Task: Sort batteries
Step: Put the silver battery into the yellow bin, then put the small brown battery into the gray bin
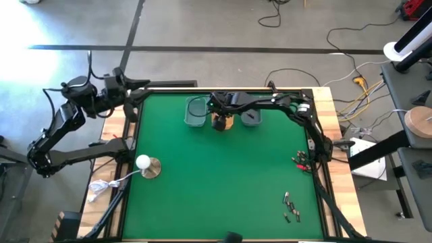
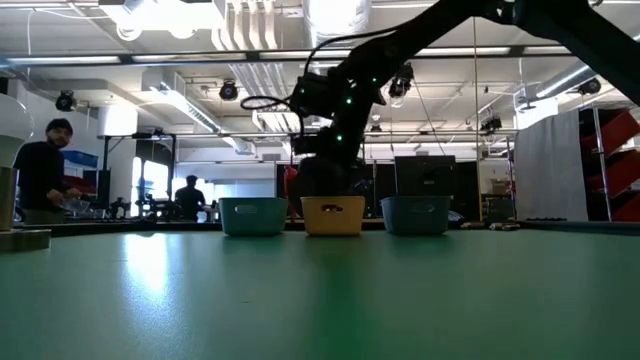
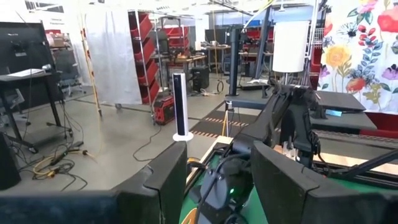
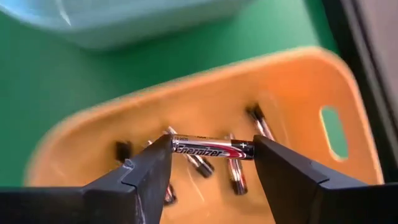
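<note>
We see the right gripper (image 4: 214, 152) grasping one battery (image 4: 212, 149) end to end above the orange tray (image 4: 292, 93), where further batteries (image 4: 236, 174) lie; left gripper (image 3: 217, 180) waits partly open off-table

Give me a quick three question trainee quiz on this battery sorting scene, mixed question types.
1. True or false: the right gripper grips a battery end to end between its jaws.
2. Which tray is under it: A orange tray, B teal tray, C grey tray?
3. Fill in: loose batteries lie on the table's near ____ corner.

Key: 1 true; 2 A; 3 right.
</note>
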Controlling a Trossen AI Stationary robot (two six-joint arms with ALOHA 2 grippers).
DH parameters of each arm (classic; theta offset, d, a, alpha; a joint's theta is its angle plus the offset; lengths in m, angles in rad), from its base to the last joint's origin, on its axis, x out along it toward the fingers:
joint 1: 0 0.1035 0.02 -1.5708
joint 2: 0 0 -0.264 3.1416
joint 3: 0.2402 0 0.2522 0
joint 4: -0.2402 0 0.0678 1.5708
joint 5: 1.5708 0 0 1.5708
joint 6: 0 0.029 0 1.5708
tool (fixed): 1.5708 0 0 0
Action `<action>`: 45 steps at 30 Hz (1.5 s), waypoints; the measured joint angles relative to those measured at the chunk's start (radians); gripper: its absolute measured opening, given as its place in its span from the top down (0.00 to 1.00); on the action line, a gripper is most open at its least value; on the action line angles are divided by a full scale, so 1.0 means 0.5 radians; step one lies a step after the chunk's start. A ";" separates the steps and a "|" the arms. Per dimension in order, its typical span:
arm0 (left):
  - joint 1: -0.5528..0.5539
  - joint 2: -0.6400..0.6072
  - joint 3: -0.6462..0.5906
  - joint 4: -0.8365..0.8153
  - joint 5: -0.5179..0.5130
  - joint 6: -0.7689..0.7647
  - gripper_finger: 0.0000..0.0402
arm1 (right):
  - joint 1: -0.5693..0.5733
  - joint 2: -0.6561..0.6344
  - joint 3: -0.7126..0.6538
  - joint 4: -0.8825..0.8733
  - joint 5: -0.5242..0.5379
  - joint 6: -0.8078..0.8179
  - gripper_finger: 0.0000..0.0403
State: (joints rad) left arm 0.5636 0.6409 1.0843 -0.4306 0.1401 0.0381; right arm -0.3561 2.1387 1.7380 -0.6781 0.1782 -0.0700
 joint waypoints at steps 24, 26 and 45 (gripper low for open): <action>0.000 0.129 0.000 0.337 0.054 0.114 0.61 | 0.478 -1.732 -1.253 -1.328 -0.428 0.964 0.37; 0.000 0.137 0.000 0.336 0.054 0.128 0.61 | 0.514 -1.869 -1.484 -1.299 -0.574 1.120 0.40; 0.000 0.093 0.000 0.242 0.056 0.021 0.61 | 0.621 -2.050 -2.333 -0.819 -0.619 1.109 0.61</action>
State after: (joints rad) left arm 0.5636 0.6875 1.0843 -0.3098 0.1680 0.0485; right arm -0.0456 1.1137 0.5715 -1.0874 -0.1312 0.4844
